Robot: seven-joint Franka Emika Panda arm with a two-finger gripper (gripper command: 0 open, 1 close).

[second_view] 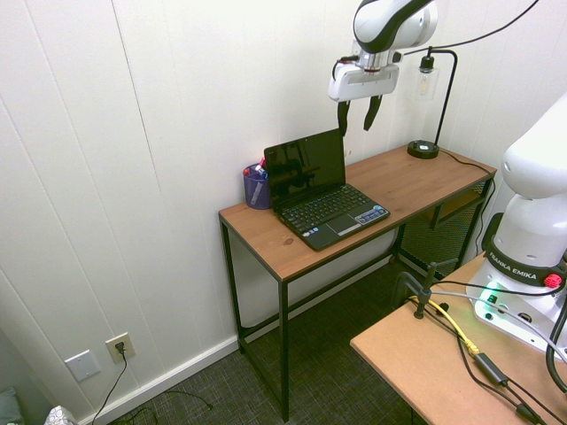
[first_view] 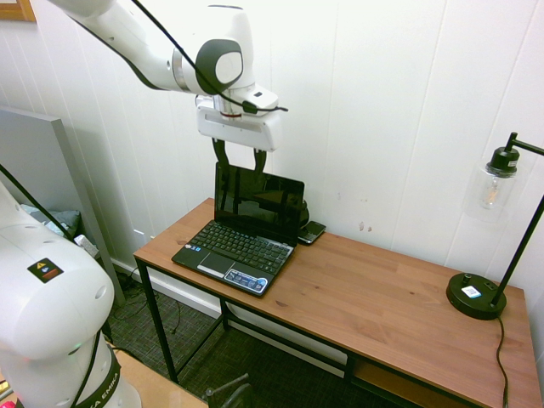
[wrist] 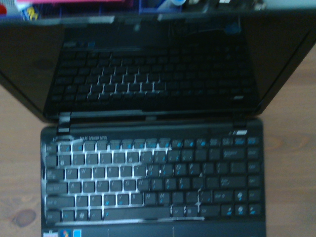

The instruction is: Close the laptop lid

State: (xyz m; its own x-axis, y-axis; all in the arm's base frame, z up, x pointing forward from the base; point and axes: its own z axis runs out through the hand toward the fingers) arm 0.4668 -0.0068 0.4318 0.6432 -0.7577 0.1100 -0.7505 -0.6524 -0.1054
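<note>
**Arm posed over the laptop**

The white arm (first_view: 127, 38) is extended above the laptop. The gripper (first_view: 238, 159) is pointed straight down, held above the keyboard, in front of the lid, its fingers (second_view: 342, 116) spread apart, nothing gripped.

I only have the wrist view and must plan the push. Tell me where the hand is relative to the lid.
Observer: The hand hangs above the keyboard, in front of the lid, not touching it.
Operator: Report the fingers.
Observer: They are open and point straight down, holding nothing.
Operator: Say how far the lid is open.
Observer: It stands nearly upright, leaning slightly back toward the wall.
Operator: List what is behind the lid.
Observer: A blue pen cup stands beside the lid at the wall, and a small dark phone lies by its other corner.
</note>
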